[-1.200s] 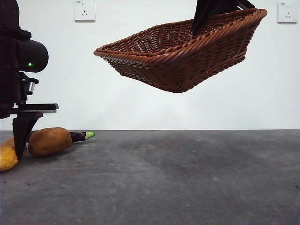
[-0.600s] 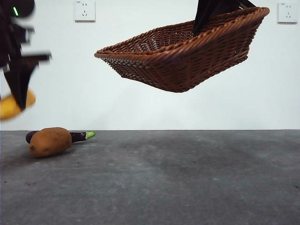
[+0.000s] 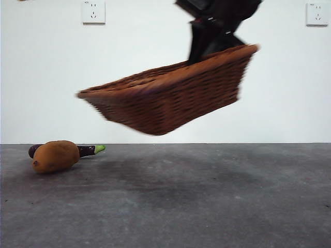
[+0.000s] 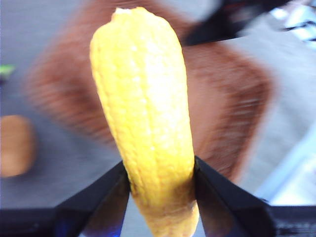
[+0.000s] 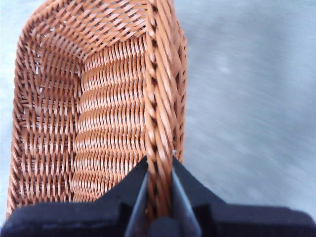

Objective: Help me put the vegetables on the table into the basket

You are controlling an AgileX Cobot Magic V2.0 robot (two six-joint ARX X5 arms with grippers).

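Basket [image 3: 165, 98]: reddish-brown wicker, held in the air above the surface [image 3: 207, 206], tilted, blurred. Right pincer [image 5: 159, 197]: clenched on the basket's braided rim at its raised end. Corn cob [image 4: 148, 118]: yellow, gripped near one end between the jaws of the left pincer [image 4: 160, 197], above the basket. Potato [image 3: 55, 156]: resting on the surface. Eggplant [image 3: 89, 150]: lying just behind the potato, green tip showing.

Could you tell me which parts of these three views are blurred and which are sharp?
Front view: basket smeared, potato and eggplant crisp. Left wrist view: corn in the left gripper fairly sharp, background blurred. Right wrist view: weave by the right gripper sharp, table blurred.
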